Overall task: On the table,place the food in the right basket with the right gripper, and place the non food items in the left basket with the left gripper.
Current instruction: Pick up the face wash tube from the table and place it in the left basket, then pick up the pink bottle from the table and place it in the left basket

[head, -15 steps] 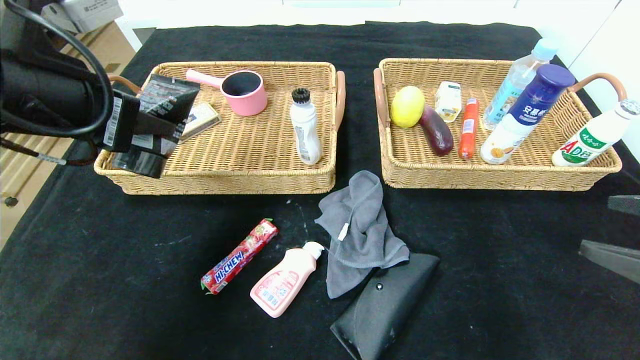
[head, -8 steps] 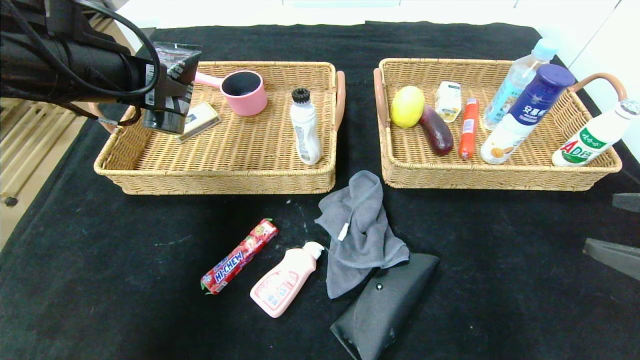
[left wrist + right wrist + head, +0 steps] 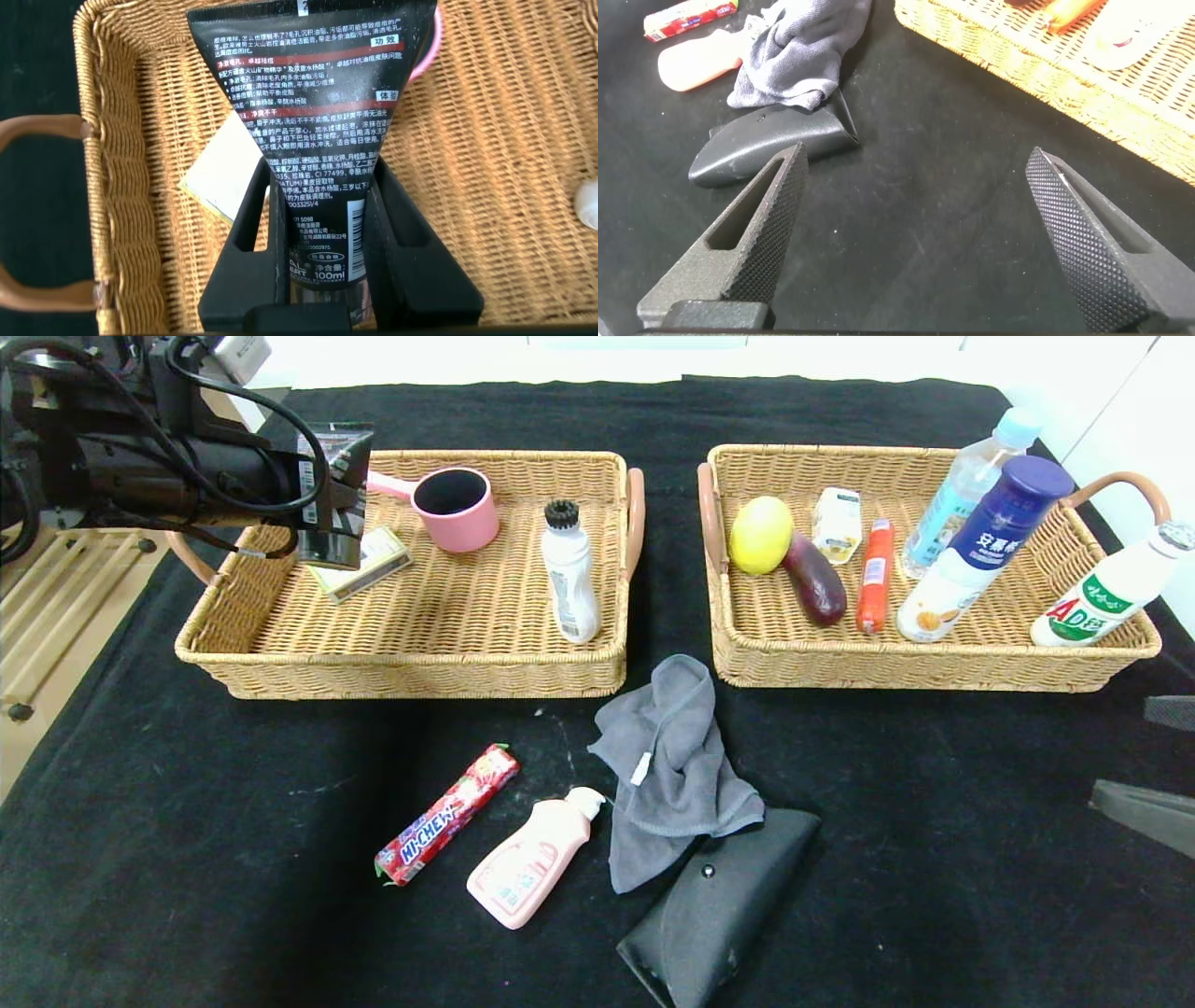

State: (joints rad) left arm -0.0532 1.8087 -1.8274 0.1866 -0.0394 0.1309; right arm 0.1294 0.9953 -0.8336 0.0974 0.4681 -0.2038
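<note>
Black table; left end effector grips black squeeze tube above left basket's far-left corner; right end effector wide.

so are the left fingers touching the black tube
Touching: the left wrist view shows both fingers pressed against the sides of the black tube, above the left basket.

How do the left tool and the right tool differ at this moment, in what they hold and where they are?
The left tool is clamped on the black squeeze tube above the far left corner of the left basket; the right tool holds nothing, its fingers spread wide. The left is raised over wicker, the right over bare table by the right basket, near the black glasses case. Both have tapered black fingers.
</note>
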